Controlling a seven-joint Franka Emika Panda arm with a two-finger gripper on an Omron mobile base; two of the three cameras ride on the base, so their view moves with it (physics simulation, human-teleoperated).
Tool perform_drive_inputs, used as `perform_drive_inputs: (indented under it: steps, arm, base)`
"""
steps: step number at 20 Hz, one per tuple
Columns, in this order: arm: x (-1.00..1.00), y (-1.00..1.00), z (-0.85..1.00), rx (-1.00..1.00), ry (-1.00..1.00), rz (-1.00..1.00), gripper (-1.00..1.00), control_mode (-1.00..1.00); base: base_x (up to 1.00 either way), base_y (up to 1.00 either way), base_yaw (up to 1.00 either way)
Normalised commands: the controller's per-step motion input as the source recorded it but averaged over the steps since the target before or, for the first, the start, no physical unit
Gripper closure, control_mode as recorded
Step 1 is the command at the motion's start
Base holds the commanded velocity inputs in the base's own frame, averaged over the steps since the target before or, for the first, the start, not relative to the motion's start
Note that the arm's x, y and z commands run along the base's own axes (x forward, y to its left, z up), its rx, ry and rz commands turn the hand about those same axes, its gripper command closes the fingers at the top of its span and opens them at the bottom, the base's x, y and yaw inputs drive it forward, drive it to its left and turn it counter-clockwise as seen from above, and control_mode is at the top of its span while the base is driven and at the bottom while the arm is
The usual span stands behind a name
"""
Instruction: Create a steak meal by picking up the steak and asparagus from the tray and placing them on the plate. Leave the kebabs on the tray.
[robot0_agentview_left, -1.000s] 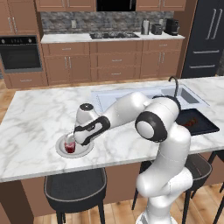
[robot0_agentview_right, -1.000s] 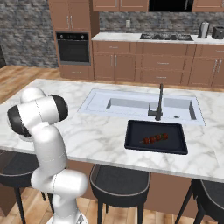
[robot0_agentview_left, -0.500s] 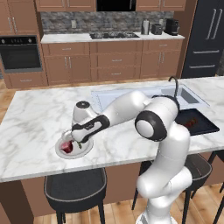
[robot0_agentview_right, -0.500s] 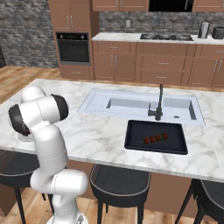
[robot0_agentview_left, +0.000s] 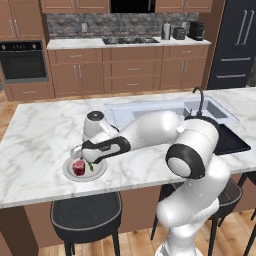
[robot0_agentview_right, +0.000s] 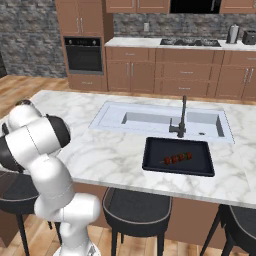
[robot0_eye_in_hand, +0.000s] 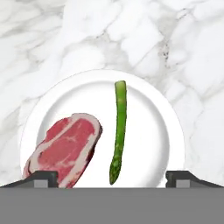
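The round white plate (robot0_eye_in_hand: 154, 101) lies on the marble counter right below my gripper (robot0_eye_in_hand: 112, 178). On its left half rests the steak (robot0_eye_in_hand: 65, 148), red with a pale fat edge. The green asparagus (robot0_eye_in_hand: 119, 127) lies straight on the plate beside the steak, between my widely parted fingertips (robot0_eye_in_hand: 41, 177) and touching neither. In the left base view the gripper (robot0_agentview_left: 83, 154) hovers open over the plate (robot0_agentview_left: 101, 173), the steak (robot0_agentview_left: 78, 167) and the asparagus (robot0_agentview_left: 90, 166). The kebabs (robot0_agentview_right: 176, 158) lie on the black tray (robot0_agentview_right: 155, 151).
A sink (robot0_agentview_right: 165, 120) with a dark faucet (robot0_agentview_right: 182, 117) is set into the island behind the tray. Black stools (robot0_agentview_left: 86, 215) stand below the counter's front edge. My arm stretches across the counter from the right toward the plate.
The jaws have gone from shut to wide open. The asparagus now lies free on the plate. The hand has shifted slightly left over the plate.
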Motion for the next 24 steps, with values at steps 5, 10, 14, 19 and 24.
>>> perform_drive_inputs:
  steps: [5, 10, 14, 19, 24]
  arm:
    - [-0.27, -0.56, 0.31, 0.03, -0.06, -0.05, -1.0, -1.0]
    - [-0.36, -0.69, 0.36, 0.04, -0.1, -0.04, -1.0, -1.0]
    - [-0.39, -0.71, 0.52, 0.02, -0.15, 0.0, -1.0, -1.0]
    - [-0.5, -0.65, 0.68, 0.0, -0.19, 0.0, -1.0, -1.0]
    - [-0.48, -0.62, 0.84, 0.0, -0.24, 0.0, -1.0, -1.0]
  base:
    - [0.0, 0.0, 0.0]
    - [0.0, 0.0, 0.0]
    - [0.0, 0.0, 0.0]
    - [0.0, 0.0, 0.0]
    - [0.0, 0.0, 0.0]
